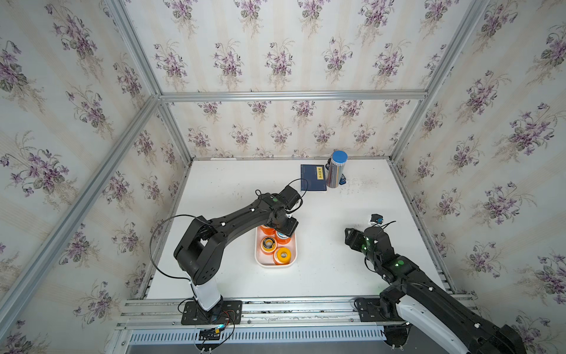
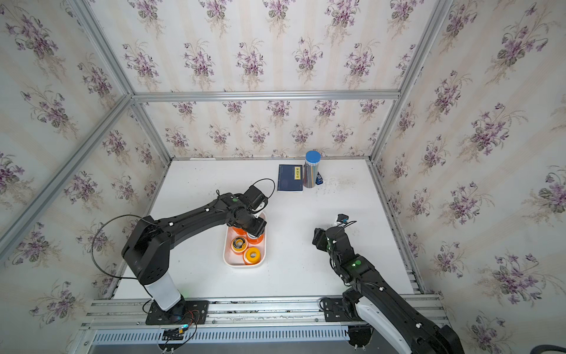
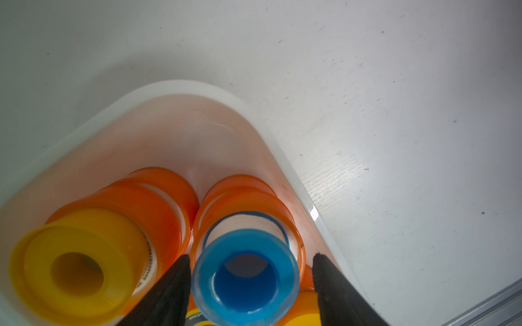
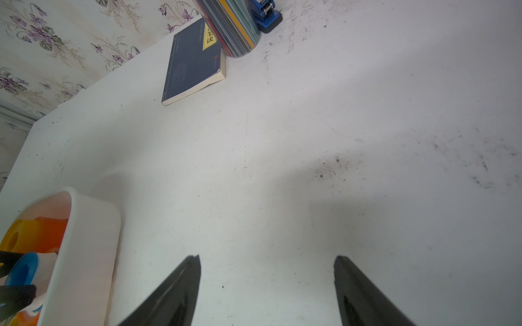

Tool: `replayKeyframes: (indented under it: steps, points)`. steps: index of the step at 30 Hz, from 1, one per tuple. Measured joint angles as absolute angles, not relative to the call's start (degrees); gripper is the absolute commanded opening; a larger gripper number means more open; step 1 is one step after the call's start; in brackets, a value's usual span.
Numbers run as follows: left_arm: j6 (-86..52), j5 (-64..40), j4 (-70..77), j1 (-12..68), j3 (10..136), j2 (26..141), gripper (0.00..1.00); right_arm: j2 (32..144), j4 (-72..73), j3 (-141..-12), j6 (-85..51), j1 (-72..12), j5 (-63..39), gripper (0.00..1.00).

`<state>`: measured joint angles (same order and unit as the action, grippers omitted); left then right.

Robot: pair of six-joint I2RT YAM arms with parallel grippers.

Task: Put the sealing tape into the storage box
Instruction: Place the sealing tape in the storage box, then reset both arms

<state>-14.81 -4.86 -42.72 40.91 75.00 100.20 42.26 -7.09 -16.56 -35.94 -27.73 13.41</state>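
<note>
Left claw (image 3: pixel 248 256): over the far end of the storage box (image 1: pixel 261 263). Its jaws straddle the blue spool (image 3: pixel 245 275); a gap shows on one side, and on the other side contact cannot be told. Parted or still pinching: parted.
Step in hand: judged as the release of the blue spool onto the pile inside the box.
Next move: calls for the jaws to stand clear of both rims, then a straight lift, so nothing is dragged out with them.
Box contents: orange spools (image 3: pixel 158 206) stacked on both sides, the yellow spool (image 3: pixel 76 271) beside the blue one; in a top view another yellow-topped spool (image 1: pixel 282 255) sits at the near end, and a spool with a dark centre (image 1: pixel 268 243) lies mid-box.
Table (image 1: pixel 337 269): no loose spool is seen outside the box in any view; the task looks almost finished.
Right claw (image 4: pixel 267 282): jaws wide apart, nothing between them, over bare table and well apart from the box.
Far edge: book (image 4: pixel 192 65) and striped can (image 1: pixel 336 171), untouched.
</note>
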Motion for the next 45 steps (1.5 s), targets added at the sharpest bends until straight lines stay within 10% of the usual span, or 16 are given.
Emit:
replayKeyframes:
  steps: [15,24,45]
  points:
    - [-17.65,8.14,-37.95,40.47,60.25,67.11,1.0,44.21,-7.6,-20.75,-35.07,-27.73,16.01,0.86]
    - [-16.8,30.87,-25.17,35.64,40.29,44.47,1.0,49.67,-5.65,-35.16,-29.19,-27.75,23.53,0.89]
    - [-4.4,20.21,19.88,5.39,18.7,63.68,1.0,70.67,32.84,-15.49,-16.08,-12.43,40.25,1.0]
